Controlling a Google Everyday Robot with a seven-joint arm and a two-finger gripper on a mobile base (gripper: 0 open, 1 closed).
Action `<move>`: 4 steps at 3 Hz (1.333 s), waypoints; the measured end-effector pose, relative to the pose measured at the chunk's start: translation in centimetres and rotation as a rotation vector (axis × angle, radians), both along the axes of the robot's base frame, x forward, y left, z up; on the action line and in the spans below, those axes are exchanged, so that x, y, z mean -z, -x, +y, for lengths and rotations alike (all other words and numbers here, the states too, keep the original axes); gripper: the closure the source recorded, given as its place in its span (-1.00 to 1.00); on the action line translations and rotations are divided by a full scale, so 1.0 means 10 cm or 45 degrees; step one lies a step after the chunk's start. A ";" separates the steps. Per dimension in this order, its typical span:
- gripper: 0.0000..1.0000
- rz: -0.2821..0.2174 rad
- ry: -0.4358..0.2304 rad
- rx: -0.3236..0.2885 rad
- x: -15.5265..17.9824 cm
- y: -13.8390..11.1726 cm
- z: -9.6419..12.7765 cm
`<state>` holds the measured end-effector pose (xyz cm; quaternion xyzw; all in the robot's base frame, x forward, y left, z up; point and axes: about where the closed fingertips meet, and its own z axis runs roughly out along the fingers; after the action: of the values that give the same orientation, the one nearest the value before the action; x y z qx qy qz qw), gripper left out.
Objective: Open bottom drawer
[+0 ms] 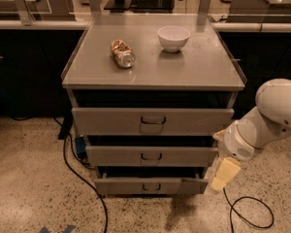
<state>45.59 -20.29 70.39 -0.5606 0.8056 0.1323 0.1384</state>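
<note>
The bottom drawer (pixel 150 185) is the lowest of three grey fronts under the counter's front edge, with a small dark loop handle (pixel 151 187) at its middle and a dark gap showing above its top lip; how far out it stands I cannot tell. The gripper (pixel 218 182) hangs low, below the counter's front right corner. It points down and slightly inward, its cream tip just beside the right end of that drawer's front. Whether it touches the front is unclear, but it is open and has hold of nothing. Above it a round white wrist housing (pixel 238 144) joins the white arm (pixel 279 110), which comes in from outside the counter's right edge. Left of the wrist runs the middle drawer (pixel 151 156), and above that the tall top drawer (pixel 153 121), each with a dark handle in line with the one below. On the grey counter (pixel 203 67) a white bowl (pixel 173 38) stands upright toward the back edge, a little right of centre. A crushed can (pixel 122 53) lies on its side nearer the left edge, apart from the bowl. On the speckled floor (pixel 29 193) a black cable (pixel 229 205) loops below the gripper, and another black cable (pixel 105 212) trails down from under the front left corner.
</note>
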 end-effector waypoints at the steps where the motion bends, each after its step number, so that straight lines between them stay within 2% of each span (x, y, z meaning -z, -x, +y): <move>1: -1.00 -0.025 -0.080 0.123 0.09 0.25 0.20; 2: -1.00 0.044 -0.204 0.219 0.72 0.53 0.59; 3: -1.00 0.125 -0.236 0.300 1.43 0.63 0.89; 4: -1.00 0.060 -0.260 0.369 1.45 0.45 0.92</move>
<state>41.14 -11.11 55.87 -0.4186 0.8633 0.2054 0.1932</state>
